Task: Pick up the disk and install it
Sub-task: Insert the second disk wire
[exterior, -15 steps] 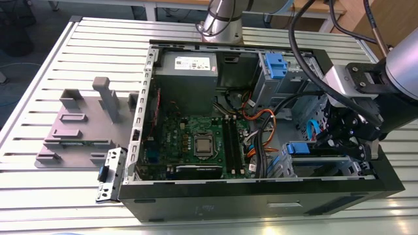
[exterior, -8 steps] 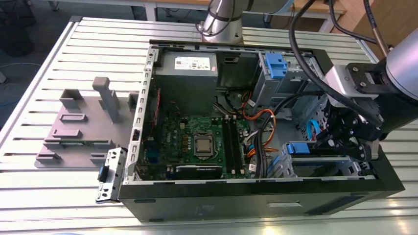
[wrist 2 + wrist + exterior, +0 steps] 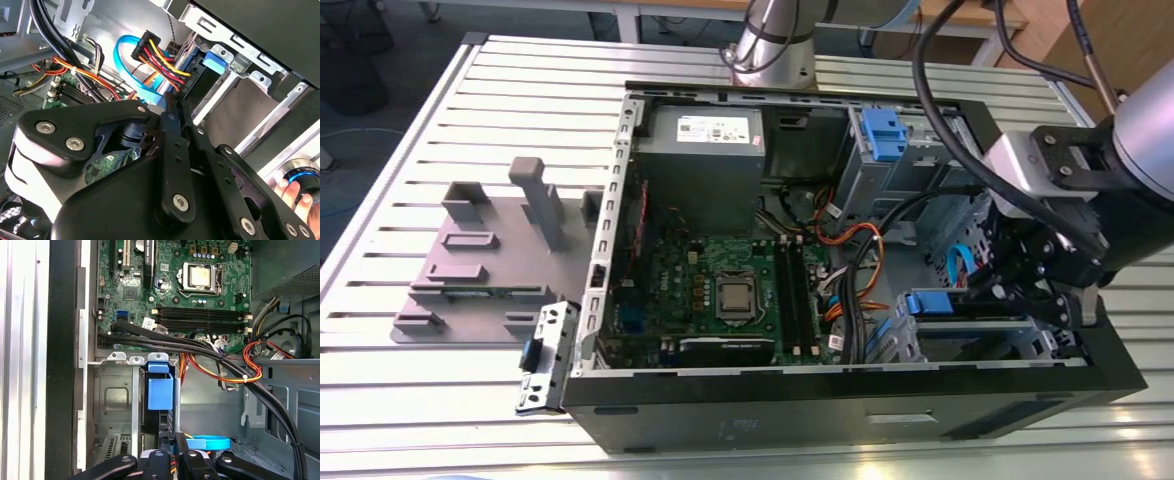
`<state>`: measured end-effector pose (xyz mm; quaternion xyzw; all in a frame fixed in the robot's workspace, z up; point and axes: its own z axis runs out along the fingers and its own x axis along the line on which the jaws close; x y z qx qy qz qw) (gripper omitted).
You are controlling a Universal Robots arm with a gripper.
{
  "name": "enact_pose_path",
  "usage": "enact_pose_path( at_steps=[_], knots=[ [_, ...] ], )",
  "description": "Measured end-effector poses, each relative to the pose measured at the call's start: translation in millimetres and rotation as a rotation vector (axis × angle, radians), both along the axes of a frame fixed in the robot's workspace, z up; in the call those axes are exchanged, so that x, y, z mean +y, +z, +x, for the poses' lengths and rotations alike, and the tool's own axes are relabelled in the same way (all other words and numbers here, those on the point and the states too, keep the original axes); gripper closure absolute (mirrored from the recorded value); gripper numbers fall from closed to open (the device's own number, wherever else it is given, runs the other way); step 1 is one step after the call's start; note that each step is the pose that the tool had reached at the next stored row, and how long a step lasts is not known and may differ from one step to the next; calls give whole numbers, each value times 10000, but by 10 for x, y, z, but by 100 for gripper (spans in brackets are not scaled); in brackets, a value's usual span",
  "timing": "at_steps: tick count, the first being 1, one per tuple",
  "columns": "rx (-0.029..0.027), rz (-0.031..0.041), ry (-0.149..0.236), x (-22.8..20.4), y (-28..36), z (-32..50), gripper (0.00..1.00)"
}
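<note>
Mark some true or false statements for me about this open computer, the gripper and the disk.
The case lies open on a slatted table. True.
The gripper hangs over the grey fixture beside the case. False: it is at the drive bay in the case.
The disk lies on the table outside the case. False: it stands on edge in the bay.
A hand shows in the second wrist view. True.
A cooler covers the processor. False: the processor is bare on the motherboard.
</note>
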<state>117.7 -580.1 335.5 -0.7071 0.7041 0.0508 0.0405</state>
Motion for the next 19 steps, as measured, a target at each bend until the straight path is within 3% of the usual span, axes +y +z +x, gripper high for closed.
enact_pose_path(
  at_steps=[19],
  knots=[
    [26,-6,0,-72,-33,18,84]
  ],
)
